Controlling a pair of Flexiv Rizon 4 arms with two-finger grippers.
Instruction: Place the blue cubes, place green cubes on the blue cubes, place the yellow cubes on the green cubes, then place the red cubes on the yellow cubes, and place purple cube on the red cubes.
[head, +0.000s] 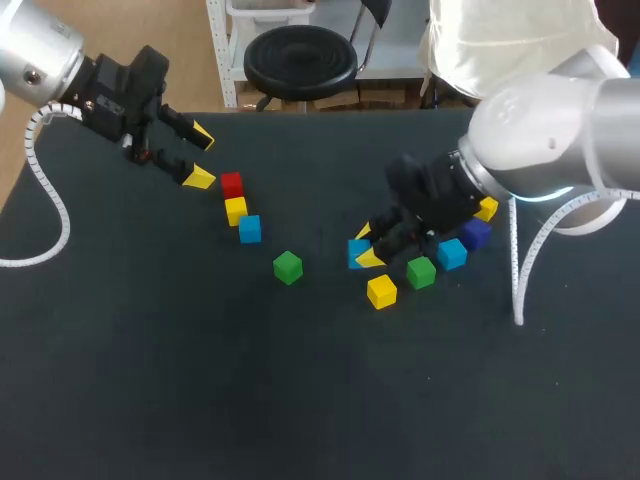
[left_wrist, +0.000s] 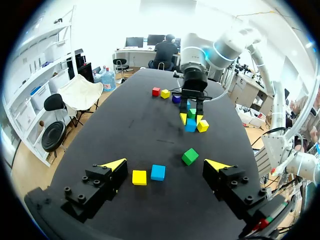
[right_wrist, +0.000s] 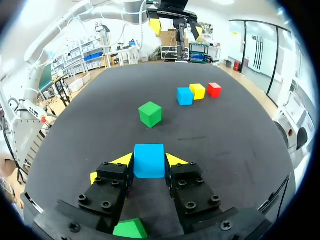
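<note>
My right gripper (head: 365, 246) is shut on a blue cube (right_wrist: 149, 160), low over the table's middle right; the same cube (head: 356, 254) shows between its yellow tips in the head view. Around it lie a yellow cube (head: 381, 291), a green cube (head: 421, 272), another blue cube (head: 452, 253), a purple cube (head: 476, 233) and a second yellow cube (head: 487, 208). A lone green cube (head: 288, 267) sits further left. Red (head: 232, 184), yellow (head: 236, 210) and blue (head: 250, 229) cubes form a short row. My left gripper (head: 200, 156) hangs open just left of that row, holding nothing.
In the left wrist view a red cube (left_wrist: 156, 91) and a yellow cube (left_wrist: 165, 93) lie beyond my right arm, near the far table end. The black table (head: 150, 380) has bare room across its whole front half.
</note>
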